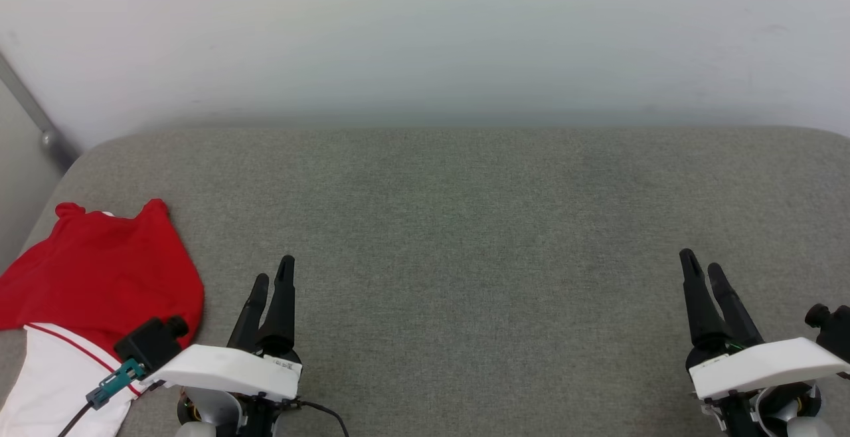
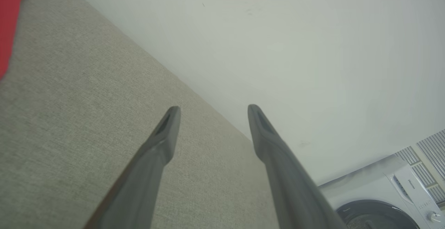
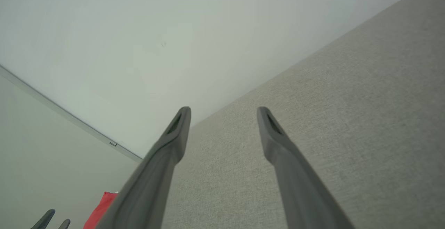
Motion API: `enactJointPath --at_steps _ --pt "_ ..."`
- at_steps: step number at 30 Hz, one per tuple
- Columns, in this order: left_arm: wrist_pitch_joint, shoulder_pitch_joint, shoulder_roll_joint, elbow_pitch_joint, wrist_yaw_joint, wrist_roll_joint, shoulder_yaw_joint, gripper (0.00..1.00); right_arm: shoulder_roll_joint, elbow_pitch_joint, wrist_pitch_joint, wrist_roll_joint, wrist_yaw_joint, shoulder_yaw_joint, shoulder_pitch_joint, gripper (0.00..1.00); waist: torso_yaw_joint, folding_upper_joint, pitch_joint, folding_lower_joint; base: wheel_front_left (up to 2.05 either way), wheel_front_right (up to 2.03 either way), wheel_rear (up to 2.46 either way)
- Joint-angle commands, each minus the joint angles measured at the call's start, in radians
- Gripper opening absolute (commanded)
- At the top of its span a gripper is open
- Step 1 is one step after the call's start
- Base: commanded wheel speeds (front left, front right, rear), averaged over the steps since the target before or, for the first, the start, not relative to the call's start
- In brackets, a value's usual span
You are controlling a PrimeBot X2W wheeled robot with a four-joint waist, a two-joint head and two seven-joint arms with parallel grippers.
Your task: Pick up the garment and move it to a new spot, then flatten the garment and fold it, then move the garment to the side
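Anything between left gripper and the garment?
No. In the head view, bare grey cushion separates the left gripper from the garment.

Bright, soft, even light, faint shadows; left pincer (image 2: 212, 108) fingers (image 2: 139, 180) blur near the wrist camera.

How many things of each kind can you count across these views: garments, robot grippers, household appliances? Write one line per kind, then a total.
Garments: 1, the red and white jersey shirt
Robot grippers: 2, the left gripper and the right gripper, both open
Household appliances: 1, the white washing machine
Total: 4
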Motion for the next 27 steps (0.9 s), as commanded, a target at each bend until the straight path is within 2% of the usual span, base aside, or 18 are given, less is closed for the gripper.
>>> enactJointPath --at_steps 1,19,27 --pt "-0.013 -0.026 0.008 -0.009 0.001 0.058 -0.005 1.00 -0.001 -0.020 -0.001 -0.054 0.000 -0.001 -0.005 1.00 0.002 0.0000 -0.001 0.0000 0.00 0.00 0.00" --pt "-0.067 -0.031 0.013 -0.006 0.001 0.343 -0.042 1.00 0.010 -0.044 -0.003 -0.329 0.000 0.002 0.013 1.00 0.010 0.0000 -0.005 0.0000 0.00 0.00 0.00" --pt "-0.089 -0.035 0.021 0.007 0.025 0.465 -0.061 1.00 0.013 -0.052 0.001 -0.433 0.000 0.002 0.025 1.00 0.013 0.0000 -0.006 0.0000 0.00 0.00 0.00"
